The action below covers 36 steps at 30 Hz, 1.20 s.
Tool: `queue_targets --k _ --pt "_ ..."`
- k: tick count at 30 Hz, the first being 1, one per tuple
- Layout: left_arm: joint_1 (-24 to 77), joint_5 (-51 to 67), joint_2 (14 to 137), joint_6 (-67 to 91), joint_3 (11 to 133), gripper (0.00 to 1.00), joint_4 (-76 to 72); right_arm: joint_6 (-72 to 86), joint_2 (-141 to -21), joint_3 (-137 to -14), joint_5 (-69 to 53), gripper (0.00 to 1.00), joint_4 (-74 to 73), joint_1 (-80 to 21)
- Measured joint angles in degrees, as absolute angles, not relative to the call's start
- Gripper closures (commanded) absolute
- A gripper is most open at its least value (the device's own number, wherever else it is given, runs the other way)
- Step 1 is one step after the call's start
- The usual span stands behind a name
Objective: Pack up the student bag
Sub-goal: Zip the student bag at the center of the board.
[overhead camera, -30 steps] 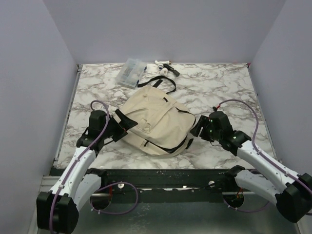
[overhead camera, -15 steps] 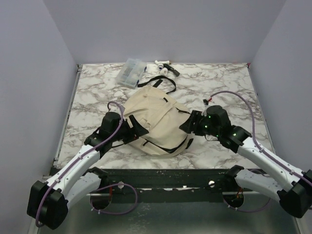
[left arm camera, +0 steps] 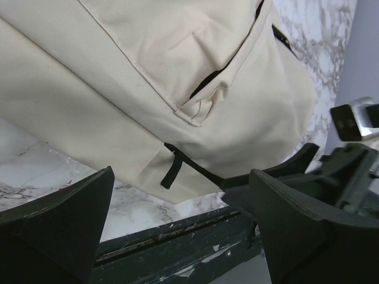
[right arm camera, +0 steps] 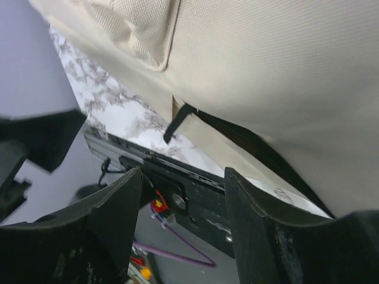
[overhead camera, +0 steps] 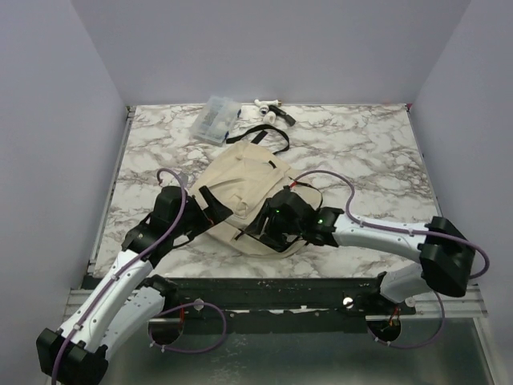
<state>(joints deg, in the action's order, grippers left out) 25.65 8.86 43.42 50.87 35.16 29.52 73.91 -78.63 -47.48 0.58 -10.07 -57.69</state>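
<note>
The student bag [overhead camera: 244, 180], beige fabric with black zippers, lies flat in the middle of the marble table [overhead camera: 369, 144]. My left gripper [overhead camera: 215, 210] sits at the bag's near-left edge, open wide, with nothing between its fingers [left arm camera: 59, 213]. The right arm reaches across from the right, and my right gripper [overhead camera: 258, 230] hovers at the bag's near edge, open and empty. A black zipper pull tab [left arm camera: 170, 171] hangs from the bag's lower seam, just beyond both grippers; the right wrist view shows this tab [right arm camera: 177, 123] on the outside of the bag [right arm camera: 278, 71].
A clear plastic case [overhead camera: 215, 119] and small white items [overhead camera: 268, 112] lie at the table's back edge. The bag's black strap [overhead camera: 268, 136] trails toward them. The dark front rail [left arm camera: 177, 242] of the table runs right below both grippers.
The right arm has swung left from the bag's right side to its near edge. The left gripper has barely moved and stands wide open at the bag's near-left edge.
</note>
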Motion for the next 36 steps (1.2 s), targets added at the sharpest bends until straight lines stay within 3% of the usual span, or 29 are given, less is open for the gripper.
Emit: queue_targets --k 3,13,20,23,27,36 --pt "25.63 6.48 39.59 51.9 35.79 0.06 31.88 79.64 -85.8 -54.24 3.75 0.55 -14.09 -59.79" --pt "25.63 3.6 32.53 55.59 34.54 0.05 36.4 90.35 -98.8 -67.99 11.38 0.5 -27.59 -61.54" --pt "25.63 1.43 32.08 57.89 33.93 0.07 37.74 91.92 -104.79 -73.78 13.17 0.52 -33.23 -62.19" --pt "25.63 0.27 33.82 58.28 33.91 0.09 37.91 91.9 -107.24 -77.23 13.39 0.66 -36.14 -62.33" --pt "25.63 -0.62 37.87 58.67 33.91 0.09 38.04 91.07 -109.21 -80.07 13.43 0.97 -38.79 -62.59" --pt "24.62 1.23 47.03 58.92 33.76 0.08 34.52 86.41 -108.88 -78.78 13.06 1.0 -36.99 -62.67"
